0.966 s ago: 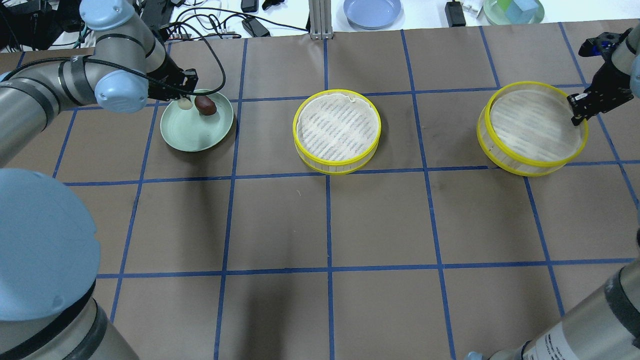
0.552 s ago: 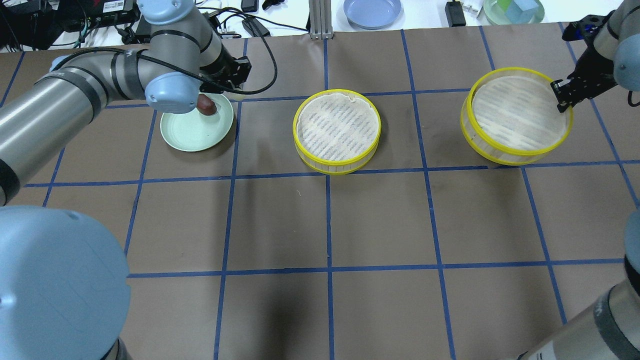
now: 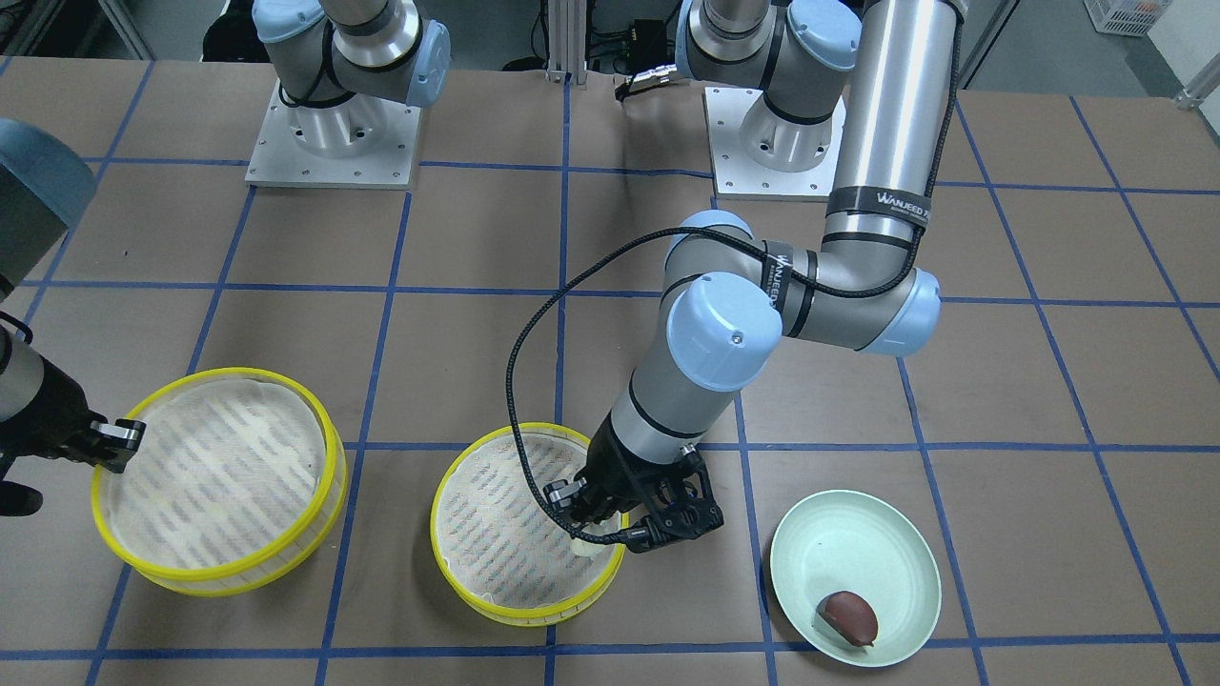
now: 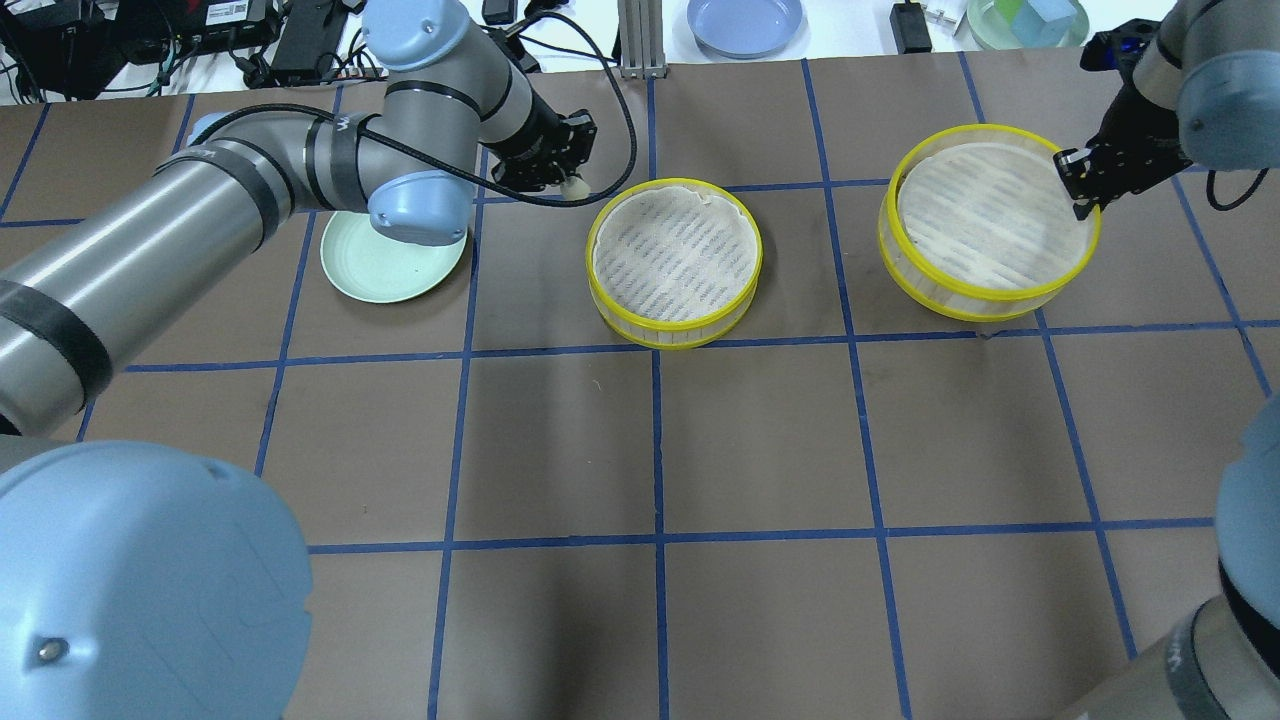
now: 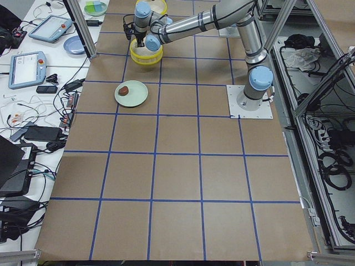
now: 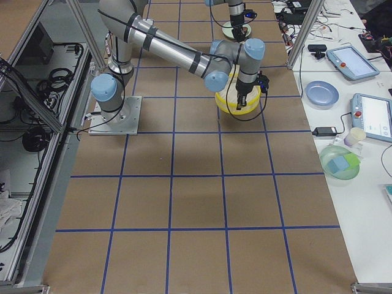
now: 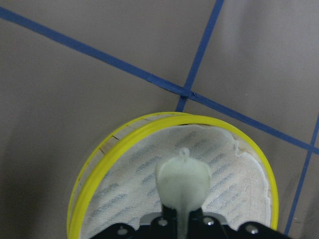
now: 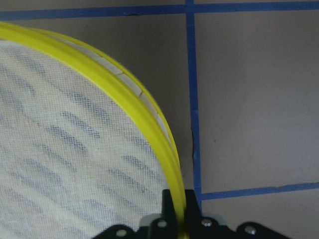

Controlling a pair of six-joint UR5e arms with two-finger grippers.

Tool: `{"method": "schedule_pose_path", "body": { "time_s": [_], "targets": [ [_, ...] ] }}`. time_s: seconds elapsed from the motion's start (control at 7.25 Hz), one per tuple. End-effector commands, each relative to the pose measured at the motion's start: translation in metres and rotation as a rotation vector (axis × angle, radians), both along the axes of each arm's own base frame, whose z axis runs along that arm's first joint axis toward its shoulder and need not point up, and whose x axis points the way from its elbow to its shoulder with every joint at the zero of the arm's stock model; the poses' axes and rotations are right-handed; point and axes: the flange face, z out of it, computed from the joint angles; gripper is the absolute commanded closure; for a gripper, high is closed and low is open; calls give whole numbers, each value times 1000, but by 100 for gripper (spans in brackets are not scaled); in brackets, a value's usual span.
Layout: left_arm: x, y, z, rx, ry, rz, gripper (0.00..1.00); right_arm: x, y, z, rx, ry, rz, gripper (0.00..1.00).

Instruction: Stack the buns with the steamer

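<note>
My left gripper (image 4: 572, 182) is shut on the cream-white bun (image 4: 576, 185) and holds it above the left rim of the middle yellow steamer (image 4: 672, 262). The wrist view shows the bun (image 7: 182, 181) over that steamer's cloth (image 7: 149, 189). The front view shows the bun (image 3: 591, 545) too. The dark reddish-brown bun (image 3: 848, 616) lies on the pale green plate (image 3: 858, 543); in the overhead view my left arm hides it. My right gripper (image 4: 1078, 195) is shut on the rim of the second steamer (image 4: 985, 235) and holds it tilted off the table.
A blue plate (image 4: 745, 22), a green bowl with blocks (image 4: 1028, 22), cables and power adapters lie beyond the table's far edge. The two arm bases (image 3: 334, 133) stand at the robot's side. My left arm spans over the green plate (image 4: 385, 270).
My left gripper lifted the white bun off the green plate and carried it right to the middle steamer. My right gripper raised the second steamer and moved it left.
</note>
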Motion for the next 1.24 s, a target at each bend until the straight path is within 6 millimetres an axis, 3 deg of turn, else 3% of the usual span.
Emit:
{"method": "schedule_pose_path", "body": {
  "time_s": [0.0, 0.41, 0.83, 0.97, 1.1],
  "targets": [
    [-11, 6, -9, 25, 6, 0, 0, 28, 2, 5, 1, -2, -36, 100],
    [-13, 5, -2, 17, 27, -9, 0, 78, 1, 8, -17, -7, -70, 100],
    [-7, 4, 13, -2, 16, -20, 0, 101, 4, 7, -17, -16, -126, 100],
    [32, -6, 23, -20, -70, -94, 0, 123, 5, 8, -22, -16, -128, 100],
    [87, -18, 29, -17, -162, -125, 0, 141, 8, 8, -27, -16, -165, 100]
  ]
}}
